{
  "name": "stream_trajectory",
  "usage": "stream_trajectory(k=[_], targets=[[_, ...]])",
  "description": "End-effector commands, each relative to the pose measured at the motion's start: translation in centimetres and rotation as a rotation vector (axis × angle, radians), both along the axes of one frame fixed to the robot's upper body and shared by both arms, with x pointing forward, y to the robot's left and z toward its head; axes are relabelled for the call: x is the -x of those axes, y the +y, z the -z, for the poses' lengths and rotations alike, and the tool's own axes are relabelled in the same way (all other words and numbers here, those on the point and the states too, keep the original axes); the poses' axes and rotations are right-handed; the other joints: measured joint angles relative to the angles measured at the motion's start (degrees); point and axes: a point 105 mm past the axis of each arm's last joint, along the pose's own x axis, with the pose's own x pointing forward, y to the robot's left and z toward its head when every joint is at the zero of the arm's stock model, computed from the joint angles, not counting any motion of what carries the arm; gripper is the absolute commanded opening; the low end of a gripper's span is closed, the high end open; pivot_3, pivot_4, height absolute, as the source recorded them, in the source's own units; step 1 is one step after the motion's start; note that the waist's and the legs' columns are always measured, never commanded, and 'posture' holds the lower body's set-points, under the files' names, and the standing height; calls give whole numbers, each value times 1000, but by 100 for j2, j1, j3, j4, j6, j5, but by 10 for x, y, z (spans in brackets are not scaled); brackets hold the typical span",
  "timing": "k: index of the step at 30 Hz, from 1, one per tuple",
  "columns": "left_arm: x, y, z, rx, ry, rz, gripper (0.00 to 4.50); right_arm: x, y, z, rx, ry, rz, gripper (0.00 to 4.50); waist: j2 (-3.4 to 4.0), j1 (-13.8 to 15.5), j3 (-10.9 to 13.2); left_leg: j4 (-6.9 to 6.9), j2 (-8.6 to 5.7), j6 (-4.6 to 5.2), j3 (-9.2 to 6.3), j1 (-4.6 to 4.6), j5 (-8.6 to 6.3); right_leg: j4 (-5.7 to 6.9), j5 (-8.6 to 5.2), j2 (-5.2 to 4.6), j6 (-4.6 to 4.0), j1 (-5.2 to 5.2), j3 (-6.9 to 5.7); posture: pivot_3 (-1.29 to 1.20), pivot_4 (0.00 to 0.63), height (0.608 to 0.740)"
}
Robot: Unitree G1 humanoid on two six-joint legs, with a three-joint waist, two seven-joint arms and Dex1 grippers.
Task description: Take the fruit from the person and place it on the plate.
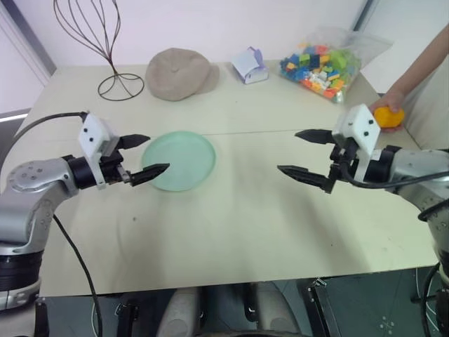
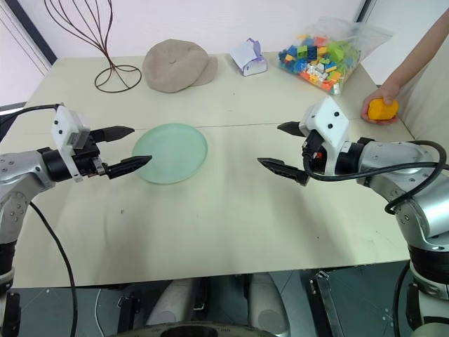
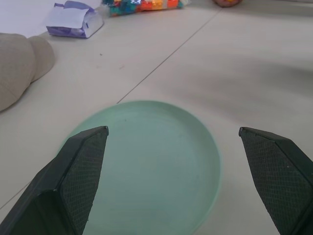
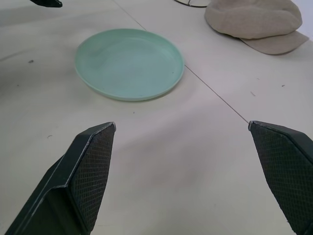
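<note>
At the table's right edge a person's hand point(image 1: 384, 102) holds the orange-yellow fruit point(image 1: 389, 116) down on the tabletop. The pale mint-green plate point(image 1: 181, 160) lies empty left of the table's middle. My left gripper point(image 1: 144, 156) hovers open at the plate's left rim, pointing right across it. My right gripper point(image 1: 309, 156) is open in mid-air over the table's right half, pointing left toward the plate, with the fruit behind its wrist. The plate point(image 3: 156, 166) lies just beyond my left fingers, and the plate point(image 4: 129, 63) sits farther out in the right wrist view.
Along the far edge stand a wire hat stand point(image 1: 105, 49), a beige flat cap point(image 1: 181, 73), a small white-and-purple carton point(image 1: 250, 65) and a clear bag of multicoloured toy bricks point(image 1: 324, 63). A seam crosses the table point(image 1: 245, 210) just behind the plate.
</note>
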Motion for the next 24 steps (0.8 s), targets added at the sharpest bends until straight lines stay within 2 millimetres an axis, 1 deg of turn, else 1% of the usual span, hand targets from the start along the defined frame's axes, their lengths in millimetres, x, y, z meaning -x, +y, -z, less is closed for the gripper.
stream_trajectory(k=[1, 6, 24], targets=[[3, 3, -14, -11, -57, -12, 4500, 1, 3, -14, 0, -64, -19, 4457, 0, 0, 0, 0, 0, 0, 0, 0, 0, 0, 0, 0, 0, 0, 0, 0, 150, 740], [2, 1, -18, 16, -69, -8, 4500, 0, 2, -14, 6, -65, -23, 4457, 0, 0, 0, 0, 0, 0, 0, 0, 0, 0, 0, 0, 0, 0, 0, 0, 150, 740], [2, -3, -14, 2, -65, 5, 4500, 0, 1, -12, 8, -61, -12, 4457, 0, 0, 0, 0, 0, 0, 0, 0, 0, 0, 0, 0, 0, 0, 1, 0, 150, 740]])
